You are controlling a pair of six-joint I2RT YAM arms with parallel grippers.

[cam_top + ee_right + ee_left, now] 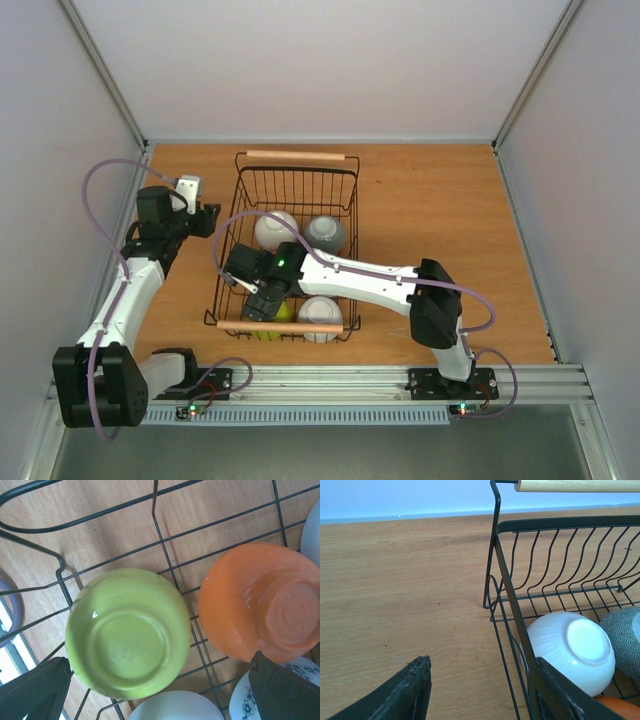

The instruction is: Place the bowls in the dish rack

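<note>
1. Your L tool [207,222] sits just outside the dish rack's [300,188] left wall. Its fingers [410,695] are apart and grip nothing.
2. The dish rack stands mid-counter [430,200].
3. Near-left corner of the dish rack: lime green bowl [127,635], bottom up. Your R tool [159,660] hangs right over it, spread wide, nothing gripped.
4. Orange bowl [260,600] lies just beside the lime one, also bottom up.
5. Far end: white ribbed bowl [570,647], then speckled grey bowl [625,640].
</note>
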